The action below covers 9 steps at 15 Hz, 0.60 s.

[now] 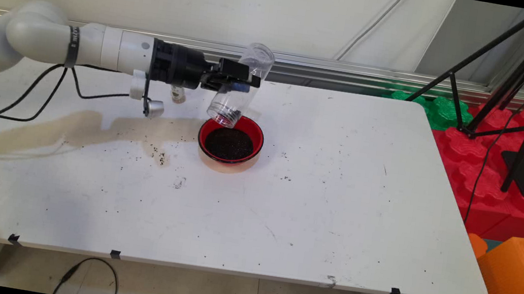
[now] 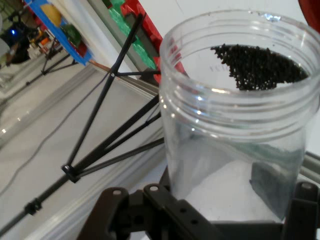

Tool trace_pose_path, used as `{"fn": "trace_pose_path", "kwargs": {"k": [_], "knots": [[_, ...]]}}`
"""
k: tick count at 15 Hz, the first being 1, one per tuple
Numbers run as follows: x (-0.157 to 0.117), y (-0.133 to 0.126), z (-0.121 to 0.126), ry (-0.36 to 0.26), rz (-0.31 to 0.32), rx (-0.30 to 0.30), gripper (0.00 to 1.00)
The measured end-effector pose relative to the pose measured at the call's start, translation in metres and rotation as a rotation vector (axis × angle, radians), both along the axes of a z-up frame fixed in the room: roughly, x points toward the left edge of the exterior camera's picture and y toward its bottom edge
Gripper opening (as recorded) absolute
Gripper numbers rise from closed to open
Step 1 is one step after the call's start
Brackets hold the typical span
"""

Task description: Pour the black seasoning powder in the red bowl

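1. Nearest the main camera you are seeing the front edge of the white desk (image 1: 226, 255), bare apart from scattered dark specks and a brownish shadow of the arm running leftward from the red bowl (image 1: 230, 143).
2. You are looking at that red bowl sitting near the middle of the desk, toward its far side, with a layer of dark granules (image 1: 229, 143) covering its bottom.
3. Just above the bowl's far-left rim, the gripper (image 1: 238, 82) is holding a clear plastic jar (image 1: 241, 85) by its middle, with the fingers (image 1: 243, 79) closed against its sides.
4. You are seeing the jar tilted, mouth pointing down toward the bowl and base raised toward the wall; its mouth is hanging over the bowl's rim without touching it, as far as the main view shows.
5. In the hand view the jar (image 2: 235, 125) is looking almost empty: its walls are clear, but the dark granules (image 2: 260, 65) seen at the mouth are still lying inside the jar.
6. Judging by that, the pouring is looking largely done; what is left seems to be pouring out the last granules, righting the jar and setting it down.
7. Right of the bowl, past the desk's edge, a black tripod (image 1: 518, 75) is standing over red, green and orange foam blocks (image 1: 510, 166).
8. Left of the bowl, black cables (image 1: 43, 96) are hanging from the arm.
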<state>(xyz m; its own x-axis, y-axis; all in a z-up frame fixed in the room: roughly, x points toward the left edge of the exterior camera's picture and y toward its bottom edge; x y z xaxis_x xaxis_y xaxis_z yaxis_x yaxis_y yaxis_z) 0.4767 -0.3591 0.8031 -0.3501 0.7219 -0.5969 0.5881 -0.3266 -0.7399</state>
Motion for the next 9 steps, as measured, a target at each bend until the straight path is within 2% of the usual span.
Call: {"fn": "trace_pose_path", "kwargs": {"k": [9], "knots": [[0.0074, 0.0039, 0.0050, 0.160, 0.108, 0.238, 0.00]]}}
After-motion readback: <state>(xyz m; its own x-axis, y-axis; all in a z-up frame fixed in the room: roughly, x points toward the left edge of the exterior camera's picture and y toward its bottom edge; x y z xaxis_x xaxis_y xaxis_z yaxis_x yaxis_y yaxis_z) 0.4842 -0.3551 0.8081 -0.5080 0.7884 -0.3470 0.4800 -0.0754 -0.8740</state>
